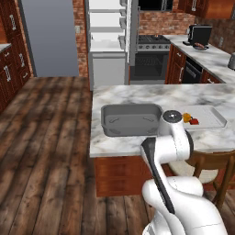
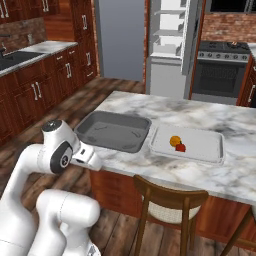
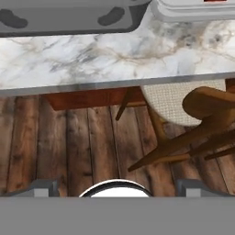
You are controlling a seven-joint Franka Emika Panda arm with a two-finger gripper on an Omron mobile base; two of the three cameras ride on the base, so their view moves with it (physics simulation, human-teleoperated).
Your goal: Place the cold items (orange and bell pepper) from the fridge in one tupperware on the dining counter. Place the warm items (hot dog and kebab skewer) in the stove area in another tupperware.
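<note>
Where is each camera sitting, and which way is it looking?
Left base view: behind the arm's left, facing the dining counter, fridge and stove; arm lower right.
Right base view: behind its right, same counter; arm lower left.
Hand view: on the hand, looking down at counter edge, floor, chair.
All share the grey tupperware and white tupperware.

No text, label, brand, number or sign can be read on anything in these views.
</note>
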